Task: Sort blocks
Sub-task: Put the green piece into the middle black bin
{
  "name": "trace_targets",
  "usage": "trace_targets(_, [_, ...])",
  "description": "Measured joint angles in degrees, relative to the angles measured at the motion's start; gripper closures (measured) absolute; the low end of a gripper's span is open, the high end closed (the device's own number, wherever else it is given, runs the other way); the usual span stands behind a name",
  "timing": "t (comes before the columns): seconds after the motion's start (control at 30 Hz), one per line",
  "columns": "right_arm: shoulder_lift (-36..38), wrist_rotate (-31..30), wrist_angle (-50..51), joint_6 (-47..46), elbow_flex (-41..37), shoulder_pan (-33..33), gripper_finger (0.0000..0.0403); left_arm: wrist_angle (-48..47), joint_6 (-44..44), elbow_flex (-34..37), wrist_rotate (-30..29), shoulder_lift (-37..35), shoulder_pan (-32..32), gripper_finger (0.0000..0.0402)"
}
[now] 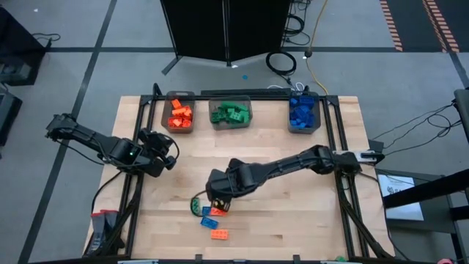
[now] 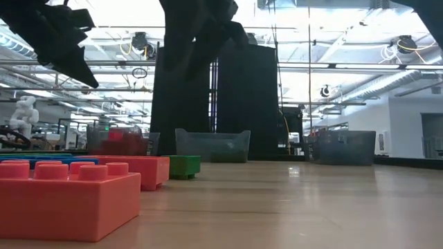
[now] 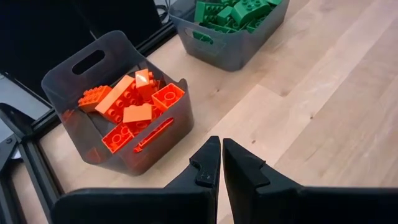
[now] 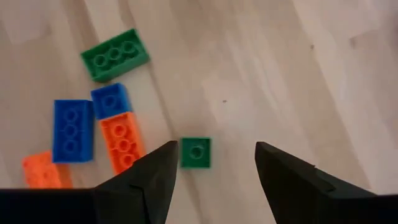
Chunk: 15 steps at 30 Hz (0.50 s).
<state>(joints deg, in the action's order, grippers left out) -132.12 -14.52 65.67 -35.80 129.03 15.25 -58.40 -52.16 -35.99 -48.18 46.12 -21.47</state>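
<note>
Orange block [image 2: 66, 197] and a few more await near the front edge, bins [image 1: 179, 114] mostly filled; right gripper [image 4: 211, 171] hovers jaws apart, left gripper [image 3: 221, 165] jaws together.

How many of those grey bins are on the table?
3, in a row along the table's far edge: orange bin on the left, green bin in the middle, blue bin on the right.

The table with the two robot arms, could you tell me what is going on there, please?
Small studded plastic bricks are being sorted by colour into three grey translucent bins: orange, green, blue. The right end effector hovers open above a small square green brick, beside a few loose orange, blue and green bricks on the wooden table. The left end effector waits shut near the orange bin.
</note>
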Motion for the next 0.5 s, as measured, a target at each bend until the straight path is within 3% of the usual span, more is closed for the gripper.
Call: trace_targets(0.5, [-1.87,-1.79,0.47,-6.55,0.0,2.53,0.0193,0.51,0.03,0.0,1.47,2.71,-0.02,0.0378])
